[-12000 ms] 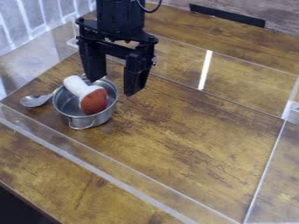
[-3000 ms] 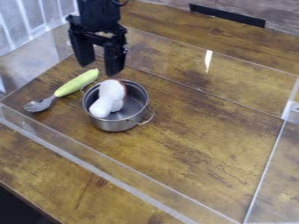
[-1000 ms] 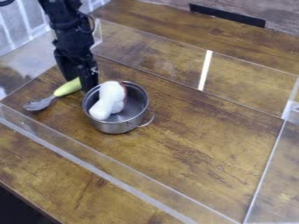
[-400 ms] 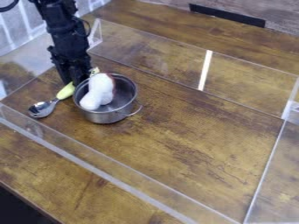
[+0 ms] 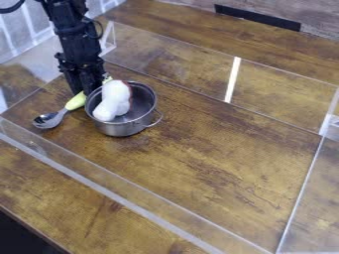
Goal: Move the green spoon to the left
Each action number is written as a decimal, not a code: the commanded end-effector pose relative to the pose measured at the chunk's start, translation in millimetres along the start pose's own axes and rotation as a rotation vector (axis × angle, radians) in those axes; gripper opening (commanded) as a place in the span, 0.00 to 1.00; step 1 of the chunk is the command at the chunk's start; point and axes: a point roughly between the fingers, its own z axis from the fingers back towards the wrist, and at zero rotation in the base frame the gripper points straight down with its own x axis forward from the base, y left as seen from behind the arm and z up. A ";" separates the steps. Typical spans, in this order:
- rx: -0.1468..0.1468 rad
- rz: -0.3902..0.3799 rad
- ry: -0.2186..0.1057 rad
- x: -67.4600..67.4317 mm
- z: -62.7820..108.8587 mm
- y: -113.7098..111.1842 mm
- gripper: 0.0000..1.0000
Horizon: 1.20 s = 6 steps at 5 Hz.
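The green spoon lies at the left of the wooden table, its silver bowl (image 5: 48, 120) pointing front-left and its yellow-green handle (image 5: 75, 100) running up under my gripper (image 5: 82, 87). The black gripper points straight down onto the handle's upper end, with its fingers shut on it. The fingers hide the top of the handle. Right beside the gripper stands the round steel pot (image 5: 133, 121) with a white rounded object (image 5: 111, 100) inside.
Clear acrylic walls (image 5: 159, 213) box in the work area; one wall runs along the front and another stands at the far left (image 5: 27, 45). The pot's rim almost touches the gripper's right side. Bare wooden table (image 5: 225, 139) stretches to the right.
The gripper sank a little onto the spoon's handle and closed on it. The pot with the white object shifted slightly left and up; the spoon moved slightly too.
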 end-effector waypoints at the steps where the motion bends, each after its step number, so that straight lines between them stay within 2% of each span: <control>1: 0.022 0.002 0.003 3.6 10.9 -1.5 0.00; 3: 0.006 -0.043 0.088 -1.2 5.9 -22.3 0.00; 5: -0.011 0.025 0.124 12.4 2.4 -25.3 0.00; 6: -0.014 -0.013 0.150 10.1 7.1 -29.3 0.00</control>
